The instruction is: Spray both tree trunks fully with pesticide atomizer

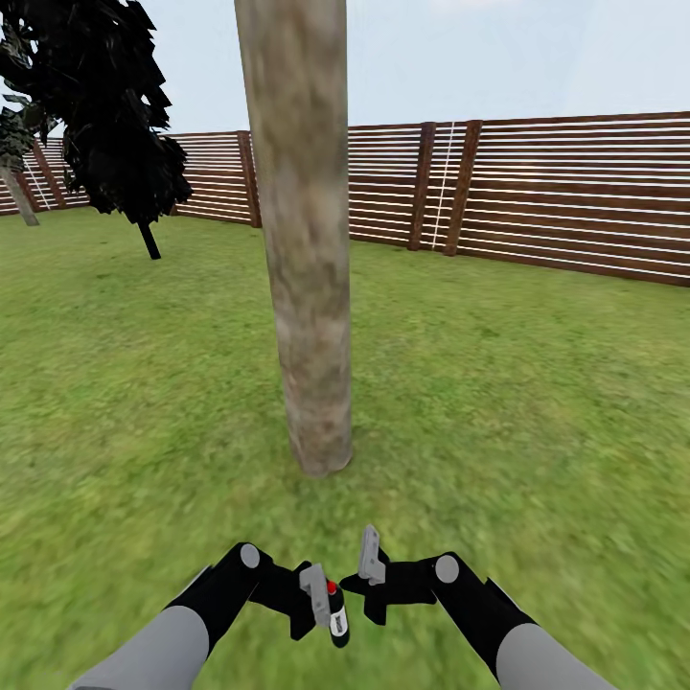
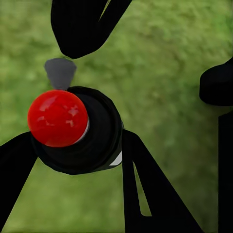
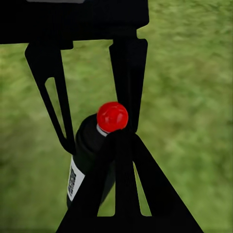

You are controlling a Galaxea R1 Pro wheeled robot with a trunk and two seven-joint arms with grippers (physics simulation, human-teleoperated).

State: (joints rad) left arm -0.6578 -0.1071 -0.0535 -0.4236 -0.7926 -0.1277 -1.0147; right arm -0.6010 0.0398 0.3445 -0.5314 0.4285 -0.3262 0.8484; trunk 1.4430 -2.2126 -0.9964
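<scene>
Left fingers (image 2: 14,170) clamped on pesticide atomizer (image 1: 337,613), bottom centre; right fingers (image 1: 371,556) state unclear. Tree trunk (image 1: 307,287) centre frame.

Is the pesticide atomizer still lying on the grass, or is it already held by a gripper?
Held. The left gripper has its fingers closed around the pesticide atomizer, which hangs above the grass.

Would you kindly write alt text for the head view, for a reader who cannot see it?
A thick tree trunk rises from the grass just ahead; below, the left tool holds the dark, red-capped pesticide atomizer beside the right tool. A slatted fence stands behind.
</scene>
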